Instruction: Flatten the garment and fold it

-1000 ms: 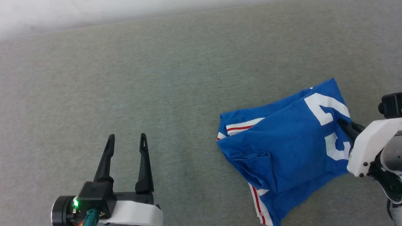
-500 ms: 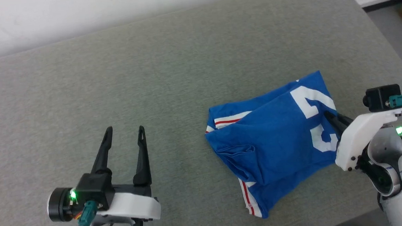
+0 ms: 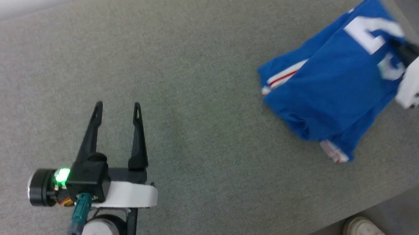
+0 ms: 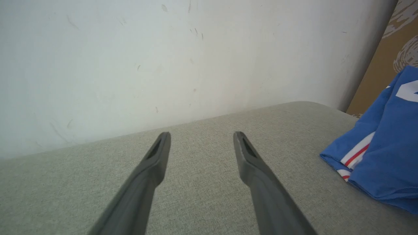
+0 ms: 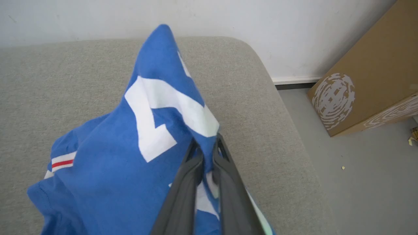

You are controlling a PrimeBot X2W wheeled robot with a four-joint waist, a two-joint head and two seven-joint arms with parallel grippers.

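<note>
The garment (image 3: 331, 84), a royal-blue T-shirt with white lettering and red-and-white stripe trim, lies bunched on the grey cushion at the right, one side lifted. My right gripper (image 3: 396, 46) is shut on a fold of its printed side; in the right wrist view the garment (image 5: 130, 156) rises to a peak ahead of the pinching right gripper (image 5: 206, 143). My left gripper (image 3: 116, 107) stands open over bare cushion at the lower left, well apart from the shirt. In the left wrist view the left gripper (image 4: 201, 135) holds nothing, and the garment (image 4: 385, 156) lies at the right edge.
The grey cushion (image 3: 191, 60) ends in a front edge at the lower right, with a shoe (image 3: 361, 228) on the floor beyond it. A cardboard box (image 5: 365, 75) stands on the floor to the right. A white wall (image 4: 163, 58) backs the cushion.
The head camera has swung, shifting the whole picture. My right gripper, still pinching the shirt, has lifted its printed side, so the cloth hangs more bunched beneath. The left gripper stays open.
</note>
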